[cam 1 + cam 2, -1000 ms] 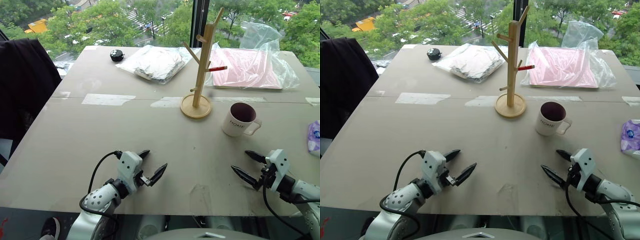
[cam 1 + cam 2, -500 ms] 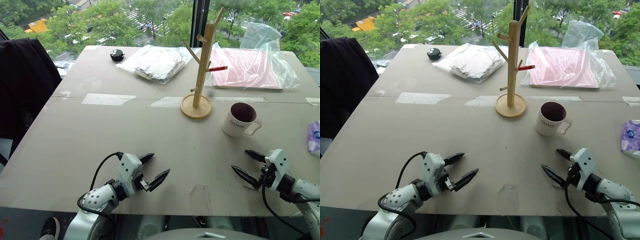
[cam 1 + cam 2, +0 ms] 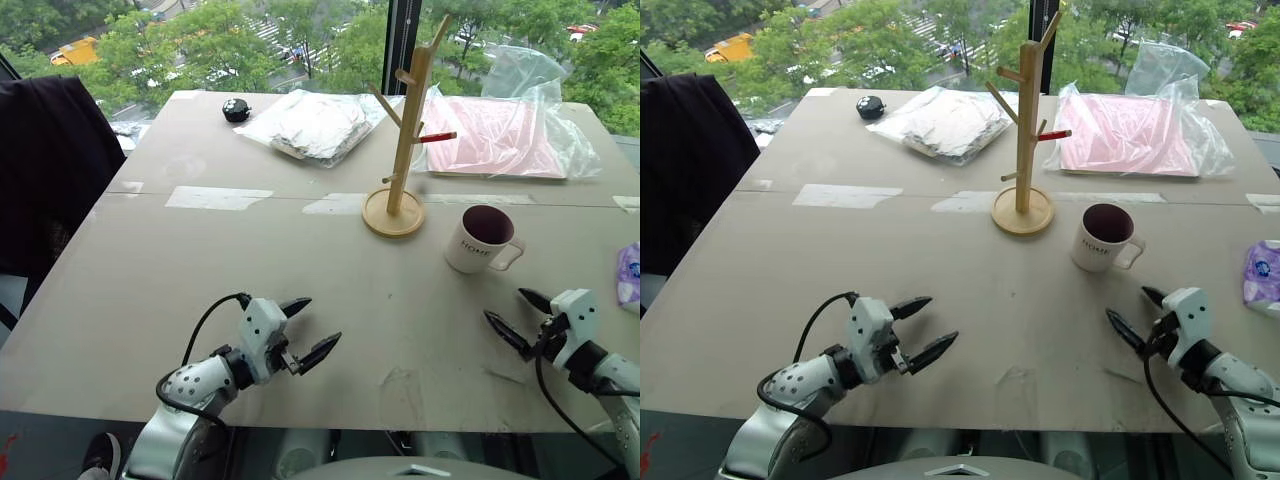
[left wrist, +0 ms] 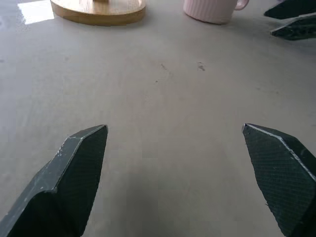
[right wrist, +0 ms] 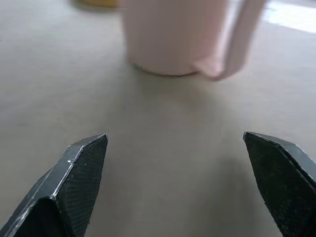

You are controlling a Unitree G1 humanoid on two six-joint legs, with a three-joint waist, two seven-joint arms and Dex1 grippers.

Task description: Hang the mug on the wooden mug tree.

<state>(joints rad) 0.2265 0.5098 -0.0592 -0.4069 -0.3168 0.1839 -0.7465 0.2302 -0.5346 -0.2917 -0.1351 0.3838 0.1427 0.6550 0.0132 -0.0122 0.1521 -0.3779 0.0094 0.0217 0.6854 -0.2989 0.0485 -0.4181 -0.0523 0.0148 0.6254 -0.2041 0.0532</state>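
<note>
Right claw (image 3: 520, 316) and left claw (image 3: 308, 328) gape wide (both empty), the right one near the mug (image 3: 482, 239).

You can read one word: "HOME", in dark letters on the side of the white mug (image 3: 483, 240). The mug stands ahead of the right gripper (image 3: 520, 314), a bit to its left. You can read no other words or numbers.

In the right wrist view the mug (image 5: 180, 37) is blurred and its rim is cut off. The wooden mug tree (image 4: 98, 10) shows just its base in the left wrist view. A purple packet (image 3: 629, 275) is cropped at the edge.
</note>
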